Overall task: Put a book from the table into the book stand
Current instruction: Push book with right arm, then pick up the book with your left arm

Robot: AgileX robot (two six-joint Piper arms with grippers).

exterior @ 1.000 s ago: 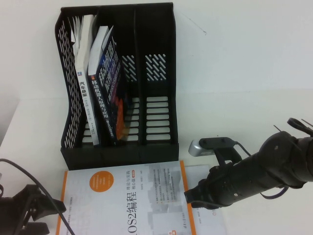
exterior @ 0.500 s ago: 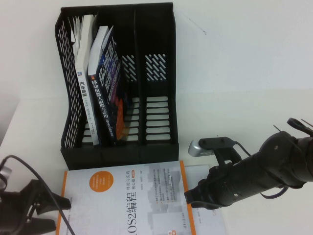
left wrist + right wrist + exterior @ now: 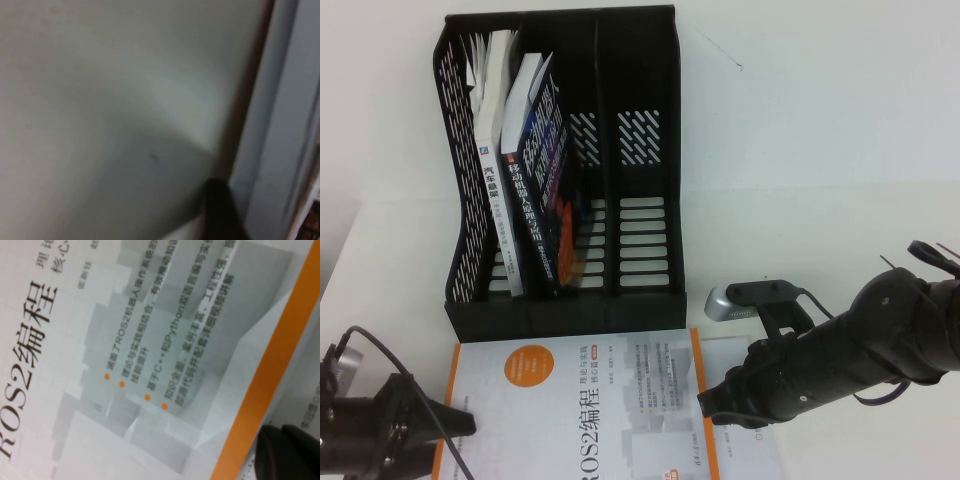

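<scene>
A white and orange book [image 3: 580, 400] with "ROS2" on its cover lies flat on the white table in front of the black three-slot book stand [image 3: 570, 318]. My right gripper [image 3: 712, 405] is at the book's right edge. In the right wrist view its dark fingers [image 3: 287, 452] lie together on another white book beside the orange stripe of the cover [image 3: 150, 340]. My left gripper [image 3: 445, 445] is low at the book's left edge, jaws apart. In the left wrist view one dark finger [image 3: 220, 210] sits against the book's edge [image 3: 280, 125].
A white book [image 3: 490, 150] and a dark blue book [image 3: 545, 180] lean in the stand's left slots. The right arm's camera [image 3: 755, 297] sits just past the stand's front right corner. The table's left edge [image 3: 340, 260] is near the left arm.
My left gripper has moved right and lower, up to the book's left edge. The right arm has stayed put.
</scene>
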